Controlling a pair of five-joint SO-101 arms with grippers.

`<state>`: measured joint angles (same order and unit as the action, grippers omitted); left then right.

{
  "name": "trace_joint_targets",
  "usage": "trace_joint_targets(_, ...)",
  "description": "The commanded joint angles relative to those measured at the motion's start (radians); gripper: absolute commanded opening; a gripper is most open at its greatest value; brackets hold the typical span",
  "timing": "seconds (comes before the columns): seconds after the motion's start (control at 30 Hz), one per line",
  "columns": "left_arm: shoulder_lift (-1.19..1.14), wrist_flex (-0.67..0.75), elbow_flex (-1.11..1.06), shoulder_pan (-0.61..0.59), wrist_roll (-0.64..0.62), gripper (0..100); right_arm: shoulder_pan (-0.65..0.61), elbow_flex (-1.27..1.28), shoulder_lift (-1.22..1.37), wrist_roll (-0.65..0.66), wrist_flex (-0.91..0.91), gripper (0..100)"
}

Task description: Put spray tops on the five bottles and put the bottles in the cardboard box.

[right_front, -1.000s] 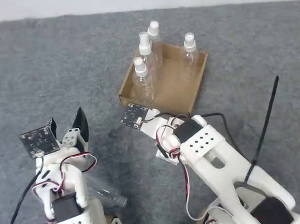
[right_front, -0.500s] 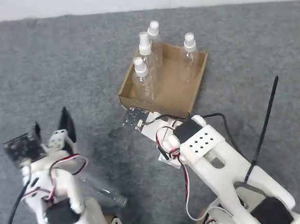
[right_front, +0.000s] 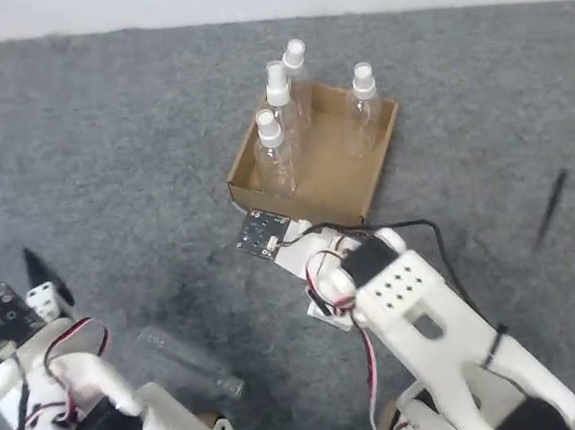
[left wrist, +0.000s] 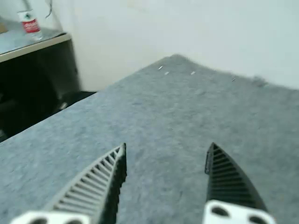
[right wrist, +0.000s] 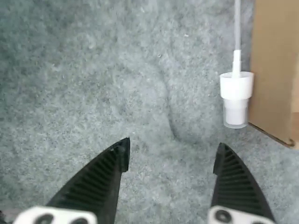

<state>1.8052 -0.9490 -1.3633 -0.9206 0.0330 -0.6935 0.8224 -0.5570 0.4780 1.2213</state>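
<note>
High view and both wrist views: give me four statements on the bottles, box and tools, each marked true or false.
1. Four capped bottles stand in the cardboard box. True.
2. The fifth bottle stands upright on the carpet. False: it lies on its side, uncapped.
3. The right tool is shut on a spray top. False: it is open and empty; the spray top lies on the carpet beside the box.
4. The left tool is open. True.

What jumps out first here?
Four capped bottles stand in the cardboard box at the mat's far middle. A fifth bottle lies on its side, topless, near the left arm. A loose spray top lies beside the box, ahead of the right gripper, fingers open.
</note>
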Motion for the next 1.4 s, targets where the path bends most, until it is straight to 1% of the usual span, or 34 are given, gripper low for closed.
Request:
trace_joint_targets(0.0, -0.002, -0.11, 0.039, -0.054, 0.118, 26, -0.005, 0.015, -0.101, -0.012, 0.002, 23.0)
trace_joint_targets(0.13, -0.002, -0.236, 0.019, -0.052, 0.273, 26, -0.005, 0.031, -0.124, -0.012, 0.004, 23.0)
trace_joint_targets(0.47, -0.006, -0.471, 0.019, -0.051, 0.647, 26, -0.004, 0.064, -0.133, -0.012, 0.002, 23.0)
trace_joint_targets(0.73, -0.009, -0.5, -0.031, -0.051, 0.838, 26, 0.001, 0.077, -0.133, -0.012, 0.005, 23.0)
trace_joint_targets(0.87, -0.017, -0.503, -0.041, -0.052, 0.859, 26, 0.001, 0.081, -0.133, -0.012, 0.001, 23.0)
trace_joint_targets(0.97, -0.095, -0.489, -0.027, -0.052, 0.876, 26, 0.001, 0.083, -0.133, -0.012, 0.001, 23.0)
trace_joint_targets(1.1, -0.336, -0.47, 0.042, -0.048, 0.896, 26, 0.001, 0.086, -0.133, -0.012, 0.001, 23.0)
trace_joint_targets(1.23, -0.594, -0.47, 0.137, -0.018, 0.925, 26, 0.001, 0.086, -0.133, -0.012, 0.001, 23.0)
trace_joint_targets(1.37, -0.741, -0.47, 0.194, 0.015, 0.933, 26, 0.001, 0.086, -0.133, -0.012, 0.002, 23.0)
